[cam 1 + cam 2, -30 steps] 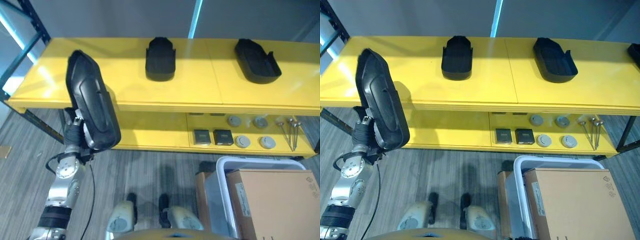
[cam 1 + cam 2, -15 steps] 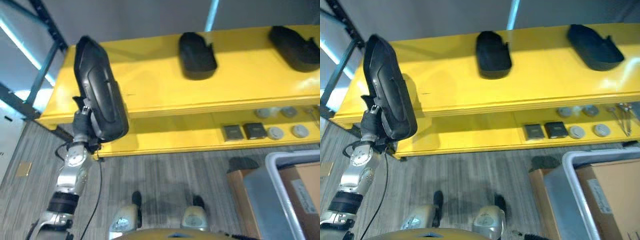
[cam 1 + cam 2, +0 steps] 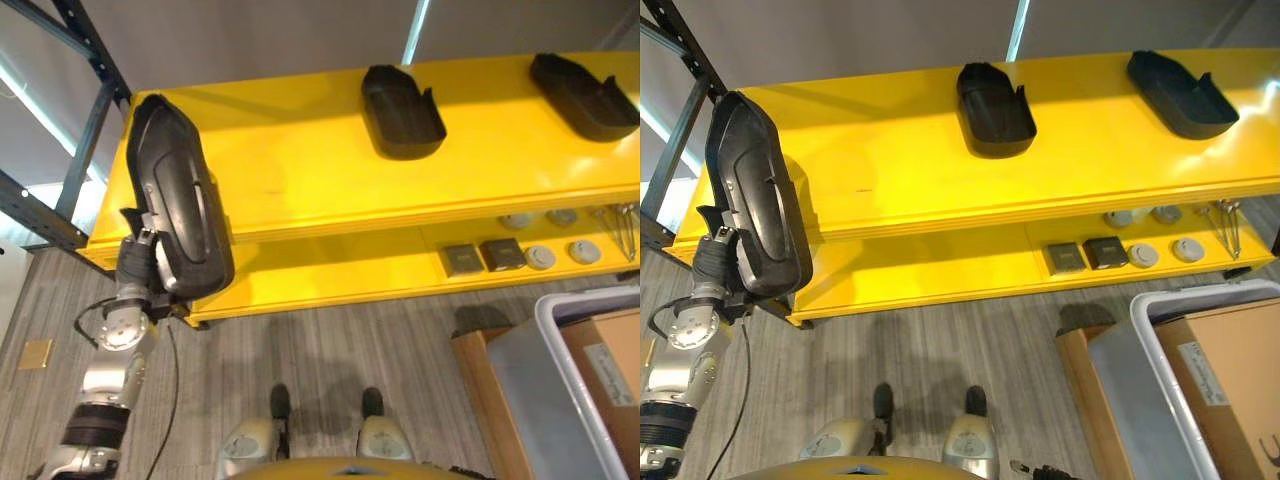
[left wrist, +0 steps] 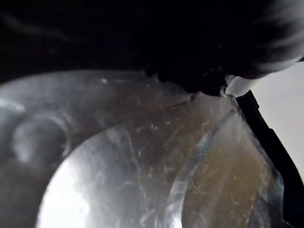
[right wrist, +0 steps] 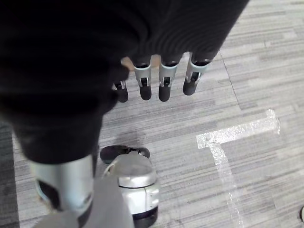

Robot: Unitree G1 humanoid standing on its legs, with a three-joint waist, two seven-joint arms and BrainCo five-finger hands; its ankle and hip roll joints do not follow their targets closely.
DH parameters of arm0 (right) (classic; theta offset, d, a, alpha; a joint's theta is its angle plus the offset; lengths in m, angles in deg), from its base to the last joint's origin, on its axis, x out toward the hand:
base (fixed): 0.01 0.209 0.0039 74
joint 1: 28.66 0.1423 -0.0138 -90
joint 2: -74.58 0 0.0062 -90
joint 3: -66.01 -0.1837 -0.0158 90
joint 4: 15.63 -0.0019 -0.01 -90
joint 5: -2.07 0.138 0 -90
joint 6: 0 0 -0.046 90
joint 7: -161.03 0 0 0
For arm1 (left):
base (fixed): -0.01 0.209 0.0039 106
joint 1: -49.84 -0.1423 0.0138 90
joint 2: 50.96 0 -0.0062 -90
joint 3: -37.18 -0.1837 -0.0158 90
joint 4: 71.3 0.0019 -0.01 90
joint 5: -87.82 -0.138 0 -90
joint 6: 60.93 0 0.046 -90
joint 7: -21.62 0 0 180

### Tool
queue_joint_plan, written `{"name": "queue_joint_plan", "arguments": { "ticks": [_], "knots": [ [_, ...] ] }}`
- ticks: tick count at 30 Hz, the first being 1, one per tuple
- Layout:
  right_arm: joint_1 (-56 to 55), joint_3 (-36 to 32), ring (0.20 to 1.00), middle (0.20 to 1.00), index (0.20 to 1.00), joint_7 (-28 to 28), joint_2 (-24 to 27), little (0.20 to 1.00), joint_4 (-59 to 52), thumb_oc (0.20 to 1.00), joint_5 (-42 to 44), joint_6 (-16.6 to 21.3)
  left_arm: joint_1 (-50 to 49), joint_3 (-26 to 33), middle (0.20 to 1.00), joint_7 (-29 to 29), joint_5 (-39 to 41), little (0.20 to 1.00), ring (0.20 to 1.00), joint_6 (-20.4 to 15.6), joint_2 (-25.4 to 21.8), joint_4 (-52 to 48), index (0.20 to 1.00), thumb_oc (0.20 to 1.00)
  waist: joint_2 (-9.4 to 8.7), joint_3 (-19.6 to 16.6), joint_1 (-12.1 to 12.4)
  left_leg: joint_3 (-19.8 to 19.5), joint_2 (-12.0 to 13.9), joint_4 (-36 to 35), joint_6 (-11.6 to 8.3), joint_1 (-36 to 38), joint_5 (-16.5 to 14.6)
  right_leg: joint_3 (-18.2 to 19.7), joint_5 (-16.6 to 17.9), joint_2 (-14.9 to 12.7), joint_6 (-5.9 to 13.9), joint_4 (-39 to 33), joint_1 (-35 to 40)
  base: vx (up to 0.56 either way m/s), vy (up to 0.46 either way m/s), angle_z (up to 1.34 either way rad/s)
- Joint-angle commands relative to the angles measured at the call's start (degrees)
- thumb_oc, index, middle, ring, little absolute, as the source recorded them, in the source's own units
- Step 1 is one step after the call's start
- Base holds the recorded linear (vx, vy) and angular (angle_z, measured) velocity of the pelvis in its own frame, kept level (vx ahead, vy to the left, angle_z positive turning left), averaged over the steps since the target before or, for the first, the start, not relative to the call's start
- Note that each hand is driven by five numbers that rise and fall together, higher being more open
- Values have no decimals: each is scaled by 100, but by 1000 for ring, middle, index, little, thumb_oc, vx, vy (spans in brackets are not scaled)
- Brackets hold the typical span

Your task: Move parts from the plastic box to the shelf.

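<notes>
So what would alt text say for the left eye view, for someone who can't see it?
The robot's left hand holds a long black plastic part upright at the left end of a yellow shelf, where two similar black parts already lie. Small items sit on the lower shelf, and a plastic box holding a cardboard carton stands at lower right.

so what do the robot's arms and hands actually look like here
The left arm is silver-grey, built of rounded metal segments with a black band lower down, and ends in a dark ribbed wrist cover under the left hand. The right hand has a dark ribbed cover and a row of silver fingers with dark tips.
</notes>
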Motion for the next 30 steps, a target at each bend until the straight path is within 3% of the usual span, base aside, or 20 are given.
{"name": "queue_joint_plan", "arguments": {
  "ticks": [1,3,6,10,11,14,19,20,25,30],
  "knots": [
    [-120,238,1000,1000,1000,51,181,1000,104,1000,28,-32,411,182,200,160,-573,200,200,16,-249,-574,200,200,24,-361,-90,-222,288,255,1,-289,-316,153,38,51,-3,341,-416,65,-116,7],
    [-157,241,1000,1000,1000,69,213,1000,-1,1000,73,-145,520,169,200,167,-979,200,200,189,-361,-557,200,200,13,-415,-163,-166,359,196,-34,-218,-293,175,15,103,-25,251,-341,93,-95,-3],
    [-347,259,1000,1000,1000,187,305,1000,-155,1000,-82,-279,1193,40,200,102,-1170,200,200,758,-1023,-100,200,200,30,-544,-434,57,516,131,-90,-63,-268,256,-46,172,-38,176,-228,165,-53,-7],
    [-548,373,1000,1000,1000,371,485,1000,-133,1000,-379,-378,2616,-501,200,177,-1017,200,200,1417,-1965,1632,200,200,118,-647,-858,361,650,146,-134,81,-283,424,-127,256,-44,258,-221,212,-23,-28],
    [-606,418,1000,1000,1000,424,544,1000,-81,1000,-463,-337,3129,-771,200,177,-730,200,200,1495,-2149,2511,200,200,156,-669,-999,450,671,162,-141,91,-294,493,-139,273,-37,290,-257,168,-4,-44],
    [-633,572,1000,1000,1000,503,649,1000,41,1000,-550,-249,3995,-1220,200,133,-726,200,200,1791,-2238,4018,200,200,208,-656,-1237,596,714,216,-157,9,-316,662,-166,310,-33,351,-405,84,4,-43],
    [-472,797,1000,1000,1000,528,683,1000,322,1000,-497,47,4377,-1349,200,-51,-803,200,200,2230,-2064,5116,200,200,225,-479,-1457,685,767,342,-174,-186,-351,847,-220,352,-87,441,-636,-30,14,-28],
    [-429,817,1000,1000,1000,517,695,1000,366,1000,-457,96,4383,-1339,200,-59,-804,200,200,2177,-2003,5380,200,200,228,-433,-1496,705,781,361,-185,-222,-350,870,-230,359,-101,451,-673,-36,16,-21],
    [-385,807,1000,1000,1000,524,704,1000,430,1000,-474,136,4360,-1322,200,-92,-916,200,200,2255,-1935,5509,200,200,234,-397,-1523,723,789,372,-193,-235,-350,889,-231,364,-115,439,-681,6,13,-6],
    [-331,792,1000,1000,1000,570,845,1000,639,1000,-635,280,4407,-1601,200,-276,-2187,200,200,2421,-2180,6245,200,200,293,-352,-1628,817,810,429,-234,-187,-359,945,-229,328,-128,396,-625,46,68,-7]
  ]
}}
